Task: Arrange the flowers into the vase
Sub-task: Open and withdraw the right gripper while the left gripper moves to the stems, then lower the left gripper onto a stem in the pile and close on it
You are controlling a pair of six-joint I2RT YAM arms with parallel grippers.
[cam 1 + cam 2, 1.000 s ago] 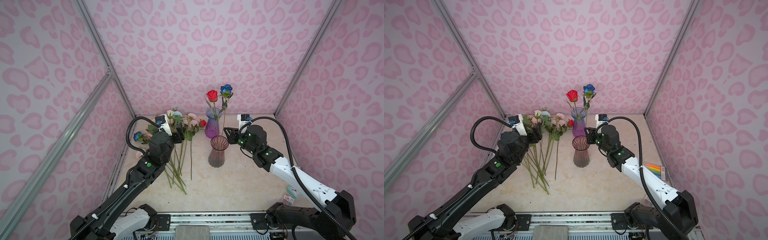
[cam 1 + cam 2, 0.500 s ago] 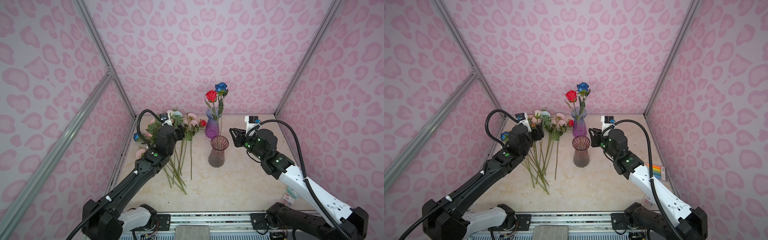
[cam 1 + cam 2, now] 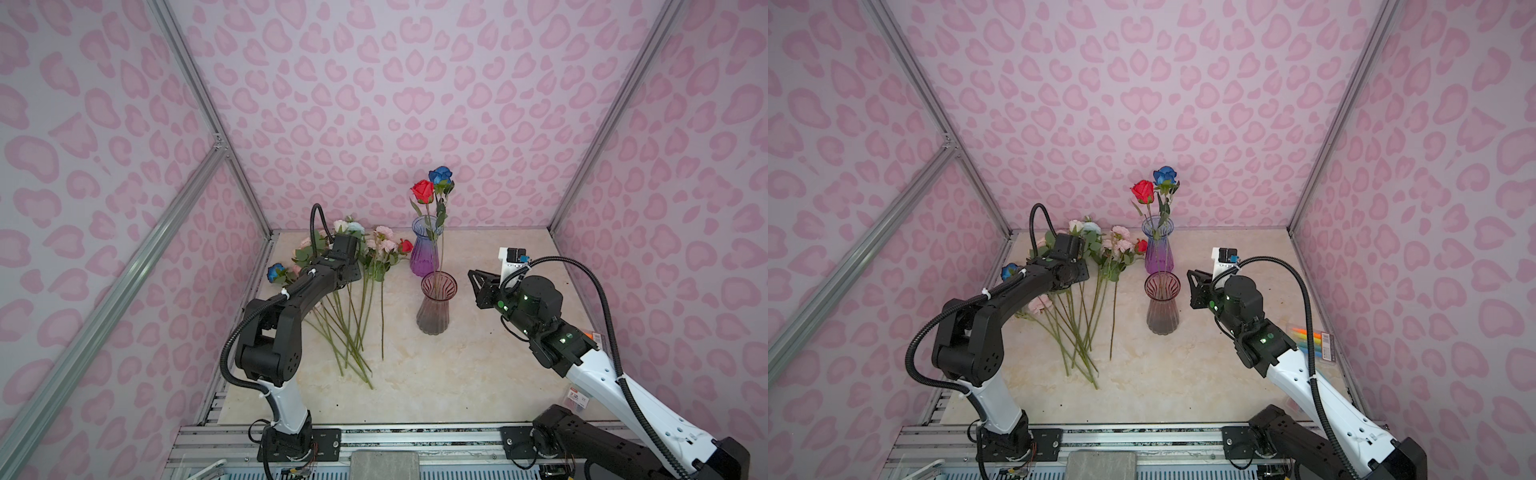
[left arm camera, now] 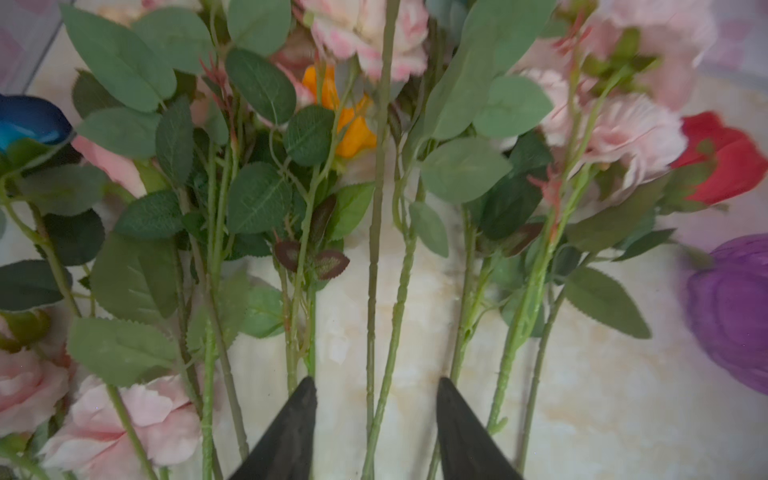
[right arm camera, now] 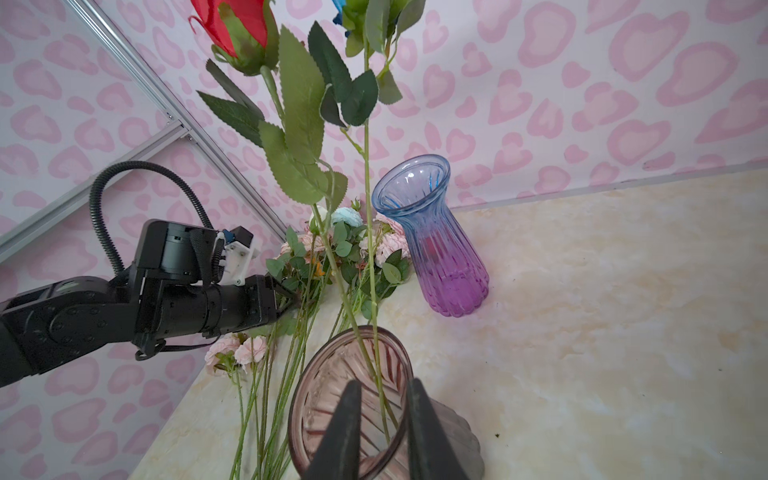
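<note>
Flowers lay loose on tabletop — looked light, springy-stemmed, soft-headed; best taken at bare mid-stem. Left pincer apart, astride two stems; right pincer slightly apart, empty.

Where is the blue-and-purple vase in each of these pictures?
In a top view: the blue-and-purple vase stands at the back, behind the smoky pink vase.
In a top view: the vase, same spot, mid-picture.
Left wrist view: only its purple lower body, at the picture's edge beyond a red rose.
Right wrist view: whole, behind the smoky pink vase.
Shared landmark: the pale pink blooms lying beside it.
</note>
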